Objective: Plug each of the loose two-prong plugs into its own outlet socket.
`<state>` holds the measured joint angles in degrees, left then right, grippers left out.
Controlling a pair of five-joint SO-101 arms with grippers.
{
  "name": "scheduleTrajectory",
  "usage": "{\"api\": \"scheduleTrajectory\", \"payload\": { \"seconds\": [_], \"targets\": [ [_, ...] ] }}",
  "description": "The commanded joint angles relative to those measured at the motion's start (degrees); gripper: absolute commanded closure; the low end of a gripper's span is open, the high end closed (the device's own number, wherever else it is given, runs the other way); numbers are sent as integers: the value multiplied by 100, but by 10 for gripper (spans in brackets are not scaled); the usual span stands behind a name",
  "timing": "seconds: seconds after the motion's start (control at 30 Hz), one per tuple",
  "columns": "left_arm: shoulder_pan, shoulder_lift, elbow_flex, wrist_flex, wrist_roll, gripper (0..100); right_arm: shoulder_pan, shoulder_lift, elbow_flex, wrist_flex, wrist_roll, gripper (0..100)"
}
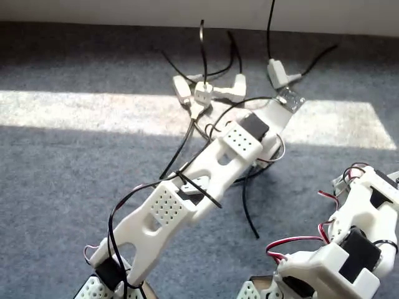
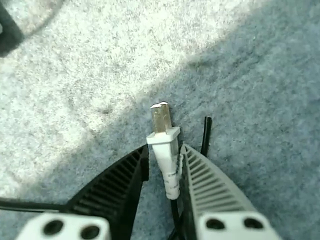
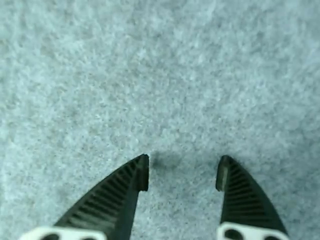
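1. Two-prong plug [image 2: 164, 152]: white moulded body with a flat collar at the front and metal prongs that catch the light. Its black lead leaves the rear end between the fingers.
2. My left pincer [image 2: 164, 149] is narrow and part open around the plug's body, a dark finger [image 2: 125, 177] on one side and a pale finger [image 2: 206, 175] on the other. The prongs stick out past the fingertips, pointing away from the arm. I cannot tell whether they touch the desk [image 2: 260, 75].
3. A loose black cord end [image 2: 205, 134] lies just beside the pale finger's tip.
4. In the high view, the left arm [image 1: 187, 199] stretches diagonally across the desk, with its pincer [image 1: 288, 98] at the far end, on the sunlit band [image 1: 75, 112].
5. A white connector [image 1: 277, 73] with black leads lies just beyond the pincer. A cluster of white connectors [image 1: 202, 92] sits near it, among tangled cords. I cannot tell which of them are sockets.
6. The desk's far edge meets a pale wall strip [image 1: 124, 12] close behind the connectors. Grey surface stretches wide on the left arm's outer side.
7. My right pincer [image 3: 182, 172] is wide apart over grey desk surface. The right arm [image 1: 349, 249] is folded at the near corner, well apart from the plug.
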<state>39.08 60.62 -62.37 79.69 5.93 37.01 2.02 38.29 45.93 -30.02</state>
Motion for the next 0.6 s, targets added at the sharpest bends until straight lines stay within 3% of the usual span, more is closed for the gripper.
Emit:
{"api": "scheduleTrajectory", "payload": {
  "seconds": [0.0,0.57],
  "targets": [
    [84,145,-66,-176,62,895,-154,-22,13,-180,44,791],
    [207,171,-48,-343,62,918,-154,-13,13,-180,53,791]
  ]
}}
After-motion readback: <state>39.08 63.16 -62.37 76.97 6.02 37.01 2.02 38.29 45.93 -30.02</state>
